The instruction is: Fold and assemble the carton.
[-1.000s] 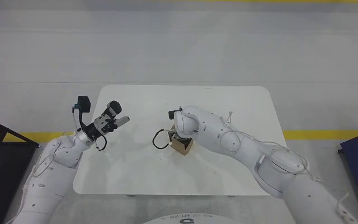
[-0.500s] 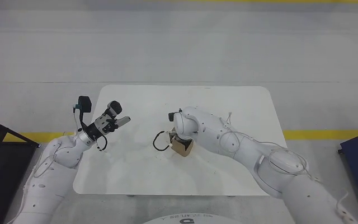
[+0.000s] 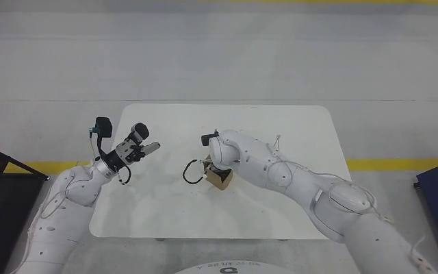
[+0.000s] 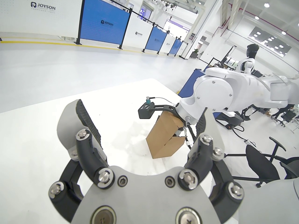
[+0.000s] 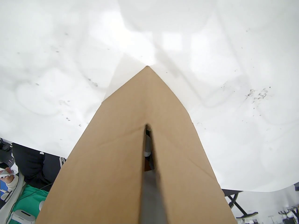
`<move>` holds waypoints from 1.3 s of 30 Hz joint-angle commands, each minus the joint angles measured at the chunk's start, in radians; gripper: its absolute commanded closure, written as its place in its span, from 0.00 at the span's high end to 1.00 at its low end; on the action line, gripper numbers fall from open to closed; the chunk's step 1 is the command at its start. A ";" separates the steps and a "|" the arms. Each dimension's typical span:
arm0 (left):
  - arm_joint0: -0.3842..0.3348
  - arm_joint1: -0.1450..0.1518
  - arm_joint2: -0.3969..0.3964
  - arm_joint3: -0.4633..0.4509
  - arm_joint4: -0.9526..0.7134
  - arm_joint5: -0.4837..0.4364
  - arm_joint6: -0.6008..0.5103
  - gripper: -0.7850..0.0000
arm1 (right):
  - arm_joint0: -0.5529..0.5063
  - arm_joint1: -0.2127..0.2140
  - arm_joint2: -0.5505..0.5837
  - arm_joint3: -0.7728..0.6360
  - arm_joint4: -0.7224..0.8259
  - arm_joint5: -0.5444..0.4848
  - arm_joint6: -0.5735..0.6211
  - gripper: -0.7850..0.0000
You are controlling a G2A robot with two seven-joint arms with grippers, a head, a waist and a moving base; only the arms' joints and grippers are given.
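Note:
A brown cardboard carton (image 3: 221, 179) stands tilted near the middle of the white table (image 3: 274, 123). My right gripper (image 4: 181, 130) comes down on its upper end and is shut on it, largely hidden under the wrist. Seen from the right wrist, the carton (image 5: 112, 155) has two flaps meeting at a narrow slit, and one grey finger (image 5: 151, 187) shows in that slit. In the left wrist view the carton (image 4: 163, 136) leans under the right arm. My left gripper (image 3: 146, 138) hovers open over the table's left part, well apart from the carton, with nothing between its fingers (image 4: 90, 122).
A black cable loop (image 3: 191, 172) hangs off the right wrist beside the carton. The table's left edge (image 3: 109, 171) runs under the left arm. A black office chair (image 4: 261, 162) stands off the table.
The right arm has shifted slightly to the left, and the carton has moved with it. The left arm has stayed where it was.

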 commanded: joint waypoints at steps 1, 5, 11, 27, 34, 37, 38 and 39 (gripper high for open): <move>0.000 0.000 -0.001 -0.007 0.001 0.006 -0.003 1.00 | -0.015 0.020 0.020 -0.064 -0.020 0.016 -0.009 0.00; 0.001 0.000 -0.002 -0.023 0.003 0.017 -0.011 1.00 | -0.065 0.076 0.073 -0.240 -0.087 0.036 -0.039 0.00; 0.005 0.000 -0.005 -0.035 0.004 0.028 -0.018 1.00 | -0.203 0.178 0.214 -0.514 -0.187 -0.042 -0.124 0.00; -0.007 -0.002 0.032 -0.063 -0.070 -0.009 -0.094 1.00 | -0.689 0.358 0.690 -0.836 -0.121 -0.743 -0.365 0.00; -0.014 0.000 0.056 -0.106 -0.088 -0.009 -0.166 1.00 | -0.689 0.370 0.725 -0.726 0.047 -0.971 -0.246 0.00; -0.013 -0.001 0.067 -0.126 -0.072 0.010 -0.180 1.00 | -0.630 0.356 0.668 -0.646 0.076 -0.987 -0.216 0.00; -0.013 -0.001 0.071 -0.131 -0.064 0.018 -0.182 1.00 | -0.609 0.350 0.647 -0.619 0.082 -0.986 -0.214 0.00; -0.014 -0.002 0.077 -0.137 -0.057 0.026 -0.184 1.00 | -0.589 0.344 0.628 -0.595 0.088 -0.984 -0.216 0.00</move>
